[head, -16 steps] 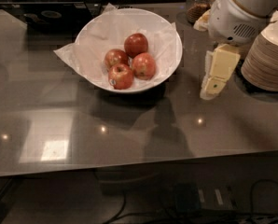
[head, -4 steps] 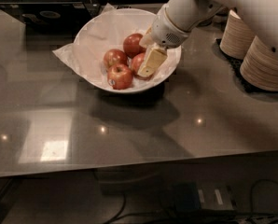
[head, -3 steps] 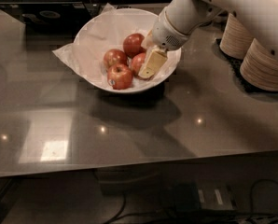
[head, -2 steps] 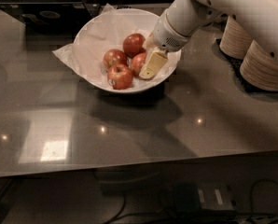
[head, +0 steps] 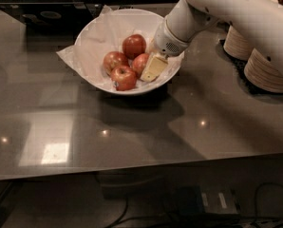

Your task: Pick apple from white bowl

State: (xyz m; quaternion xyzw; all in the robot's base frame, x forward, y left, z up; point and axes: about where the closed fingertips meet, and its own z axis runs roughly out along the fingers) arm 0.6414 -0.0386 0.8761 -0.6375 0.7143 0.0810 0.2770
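The gripper (head: 153, 68) sits inside the white bowl (head: 127, 90), just beside the rightmost apple (head: 139, 63) of four.

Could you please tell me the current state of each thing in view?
white bowl: upright on the table, holding four apples.
apples: all lying in the bowl, none lifted.
paper lining: crumpled, spilling over the left rim.
gripper: down inside the bowl, at the rightmost apple.
beige paper bowls: stacked, right of the bowl.
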